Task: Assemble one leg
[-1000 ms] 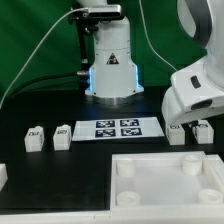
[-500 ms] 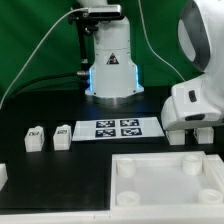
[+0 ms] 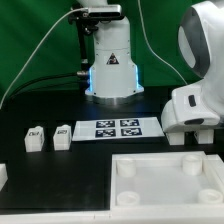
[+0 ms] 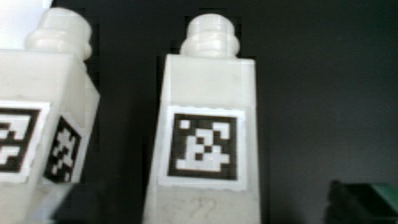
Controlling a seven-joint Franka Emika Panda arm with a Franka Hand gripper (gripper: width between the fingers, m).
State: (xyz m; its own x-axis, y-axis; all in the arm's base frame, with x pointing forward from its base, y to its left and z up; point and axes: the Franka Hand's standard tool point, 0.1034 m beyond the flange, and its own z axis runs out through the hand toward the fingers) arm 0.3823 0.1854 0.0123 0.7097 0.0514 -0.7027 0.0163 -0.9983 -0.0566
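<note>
In the wrist view a white leg [image 4: 214, 115] with a black-and-white marker on its face and a rounded peg tip lies between my gripper's [image 4: 214, 205] two dark fingers [image 4: 366, 200]. The fingers stand apart on either side of it with gaps. A second leg [image 4: 45, 110] lies close beside it. In the exterior view my gripper [image 3: 192, 128] is low over these two legs [image 3: 178, 137] at the right, and the white hand hides most of them. Two more legs [image 3: 35, 137] [image 3: 63, 135] stand at the left.
The marker board [image 3: 118, 128] lies in the middle of the black table. The large white panel [image 3: 170, 182] with round corner sockets lies at the front right. A white robot base [image 3: 110, 60] stands behind. A small white piece [image 3: 3, 175] sits at the left edge.
The arm's hand has come down and shifted slightly over the two right-hand legs, covering more of them. The other parts have not moved.
</note>
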